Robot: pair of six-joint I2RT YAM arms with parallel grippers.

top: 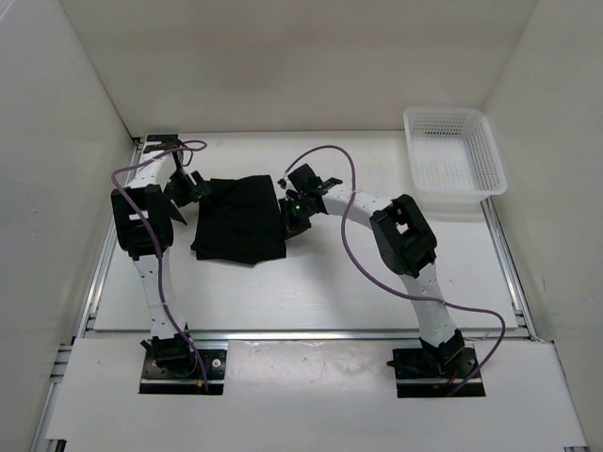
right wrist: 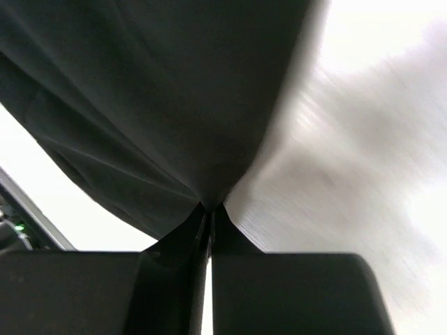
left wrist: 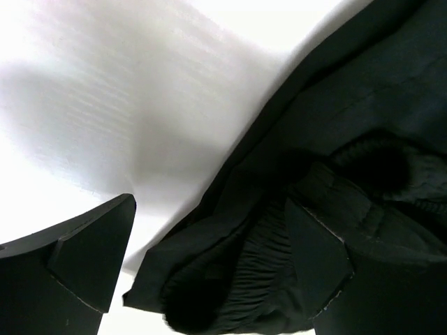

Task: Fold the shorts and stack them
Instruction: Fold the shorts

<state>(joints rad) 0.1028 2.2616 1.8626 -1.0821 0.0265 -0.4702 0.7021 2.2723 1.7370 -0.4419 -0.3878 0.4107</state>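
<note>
Currently, at the left of the top view, the left arm (top: 141, 231) is reaching forward along the left edge of the surface (top: 330, 282), close to the white side wall (top: 47, 188). The left hand (top: 191, 188) is standing wide open at the left rear corner of the shorts (top: 240, 218). In the left wrist view, the left hand (left wrist: 209, 269) is straddling the fabric edge. One finger (left wrist: 84, 262) is hanging over bare surface (left wrist: 105, 105), and the other finger (left wrist: 328, 258) is sitting over the gathered waistband of the shorts (left wrist: 335, 105). Whether that finger is touching the cloth cannot be told. The lower frame border is cutting off both fingers.

The shorts are lying as a folded black block left of the middle of the surface, between the two hands. Print and drawstring cannot be made out, and the fold layers are merging into one dark mass.

At the right edge of the shorts, the right hand (top: 285, 202) is gripping the fabric. In the right wrist view, the tips of the right hand (right wrist: 208, 209) are pressing together, and the shorts (right wrist: 154, 91) are drawing to a point between them. The surface (right wrist: 363, 139) at the right of that view is blurred.

Further right, the right arm (top: 405, 240) is bending over open surface. A white mesh basket (top: 452, 151) is sitting at the right rear corner, well apart from the shorts. Bare surface is lying open in front of the shorts and between the shorts and the basket.
</note>
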